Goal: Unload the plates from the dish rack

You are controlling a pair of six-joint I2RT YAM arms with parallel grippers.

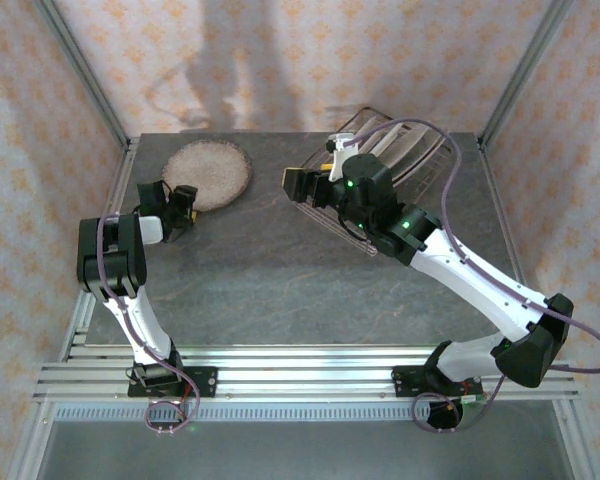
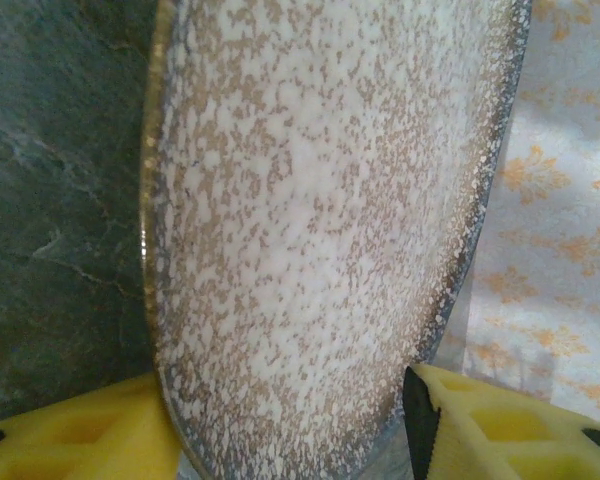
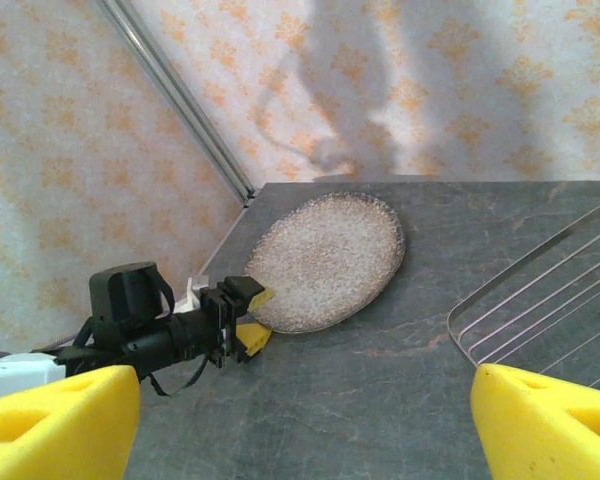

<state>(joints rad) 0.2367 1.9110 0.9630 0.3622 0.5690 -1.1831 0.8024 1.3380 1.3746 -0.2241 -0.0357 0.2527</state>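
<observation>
The speckled beige plate (image 1: pixel 207 174) lies flat on the grey table (image 1: pixel 280 290), in the upper left of the top view. The left gripper (image 1: pixel 184 197) sits at its near rim with its fingers parted and the rim between them. The right gripper (image 1: pixel 302 184) hangs wide open at the left edge of the wire dish rack (image 1: pixel 425 160), upper right.
</observation>
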